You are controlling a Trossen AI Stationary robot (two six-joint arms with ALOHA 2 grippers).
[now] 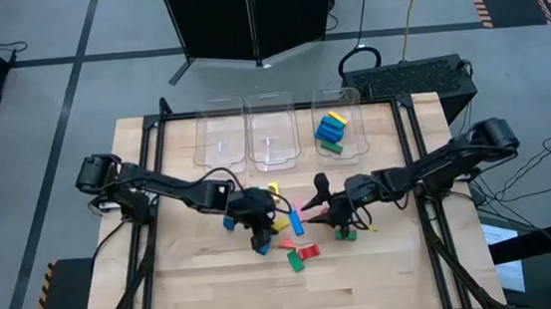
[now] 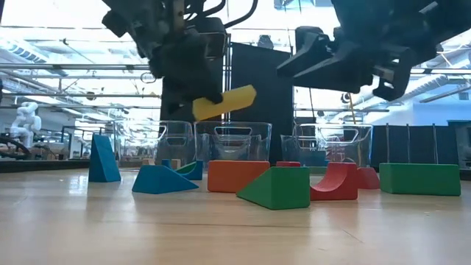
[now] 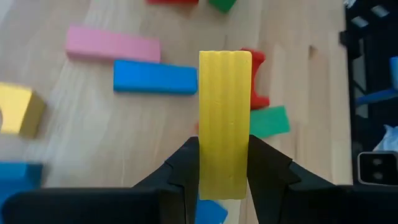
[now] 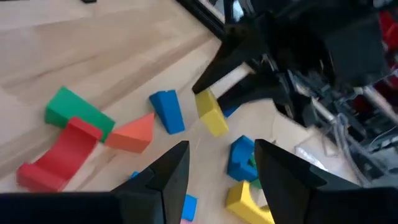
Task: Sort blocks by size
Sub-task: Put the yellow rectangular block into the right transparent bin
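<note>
My black left gripper (image 3: 224, 171) is holding a yellow block (image 3: 224, 121) showing faint lengthwise ridges. Under it are lying a pink block (image 3: 112, 45), a blue block (image 3: 155, 78), a red arch (image 3: 258, 78) and a green block (image 3: 269, 121) on the pale wood table (image 3: 81, 143). My right gripper (image 4: 221, 165) is looking black too.

Both arms meet over scattered blocks (image 1: 302, 255) below three bins (image 1: 270, 131)

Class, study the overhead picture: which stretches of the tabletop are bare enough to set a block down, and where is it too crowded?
Bare wood lies along the table's front edge, below the loose blocks, and at the front left and right corners. It is crowded mid-table, where the left gripper, shut on a yellow block, and the open right gripper hang over the scattered blocks.
</note>
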